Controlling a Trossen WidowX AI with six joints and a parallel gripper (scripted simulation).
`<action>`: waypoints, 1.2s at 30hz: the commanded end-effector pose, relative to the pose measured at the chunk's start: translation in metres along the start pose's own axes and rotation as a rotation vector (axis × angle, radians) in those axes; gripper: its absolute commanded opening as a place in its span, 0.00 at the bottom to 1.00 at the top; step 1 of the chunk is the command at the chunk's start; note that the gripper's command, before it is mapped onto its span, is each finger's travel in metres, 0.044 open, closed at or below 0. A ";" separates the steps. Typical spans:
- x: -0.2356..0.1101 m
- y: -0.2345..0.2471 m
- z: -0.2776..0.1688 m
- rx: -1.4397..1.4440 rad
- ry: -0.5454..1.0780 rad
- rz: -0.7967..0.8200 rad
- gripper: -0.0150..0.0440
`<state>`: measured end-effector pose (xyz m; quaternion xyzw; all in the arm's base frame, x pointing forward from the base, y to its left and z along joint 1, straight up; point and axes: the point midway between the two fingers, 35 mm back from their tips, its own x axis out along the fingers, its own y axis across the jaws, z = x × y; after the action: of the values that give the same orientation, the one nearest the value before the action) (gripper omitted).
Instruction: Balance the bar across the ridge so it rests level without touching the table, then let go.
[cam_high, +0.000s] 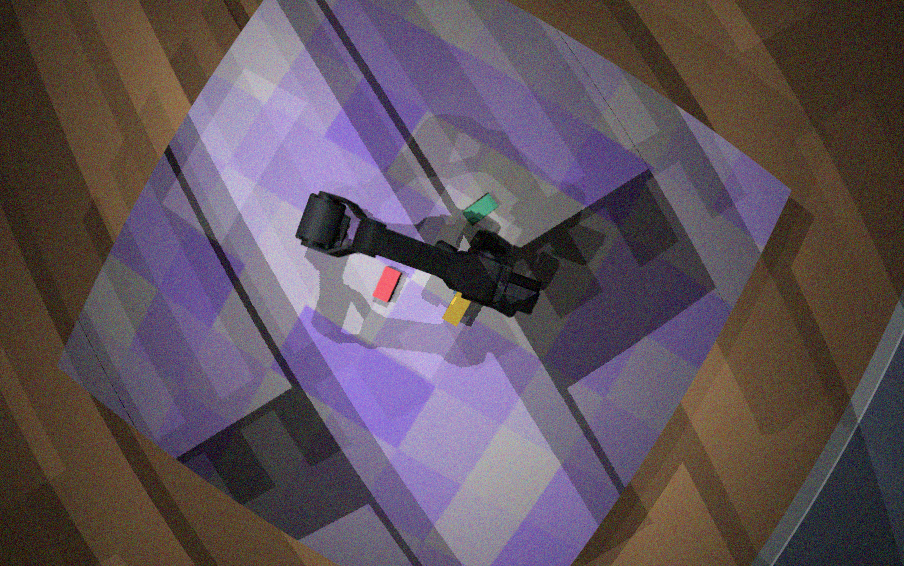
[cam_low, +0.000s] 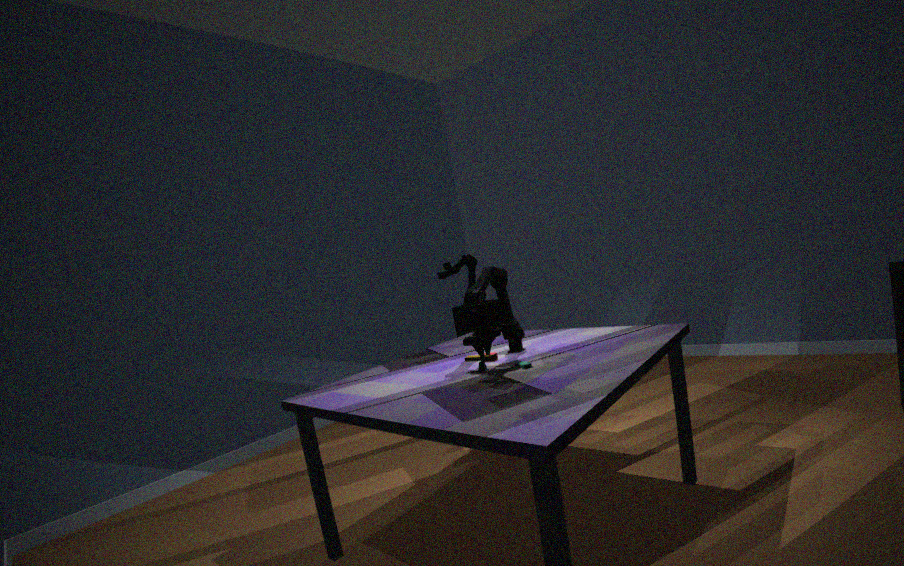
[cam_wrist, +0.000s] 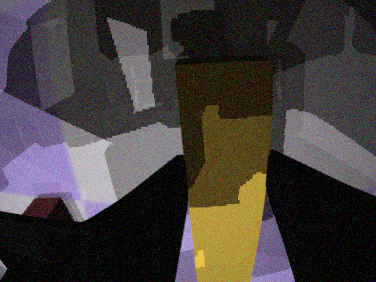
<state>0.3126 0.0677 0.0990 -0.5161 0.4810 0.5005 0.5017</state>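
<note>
The yellow bar (cam_high: 456, 309) (cam_low: 471, 358) (cam_wrist: 224, 235) is between my fingers and looks about level in the exterior view. My gripper (cam_low: 482, 360) (cam_wrist: 225, 162) is shut on it. In the wrist view the bar runs lengthwise between the two black fingers. In the top view the arm hides the fingers and most of the bar. A small dark shape (cam_low: 481, 367) shows under the bar in the exterior view. I cannot tell whether it is the ridge or whether the bar touches it.
A red block (cam_high: 386, 284) (cam_wrist: 44, 206) lies on the patterned table (cam_high: 507, 466) (cam_low: 400, 386), beside the arm. A green block (cam_high: 481, 208) (cam_low: 525, 364) lies on the arm's other side. The black arm (cam_high: 413, 253) reaches over the middle, and moving shadows darken the table.
</note>
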 end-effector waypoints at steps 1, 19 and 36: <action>0.002 0.001 0.000 0.000 -0.001 0.004 0.25; 0.003 0.001 0.000 0.000 -0.001 0.004 0.25; 0.005 0.001 0.000 0.000 -0.001 0.004 0.25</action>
<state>0.3128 0.0676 0.0960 -0.5160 0.4811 0.5005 0.5018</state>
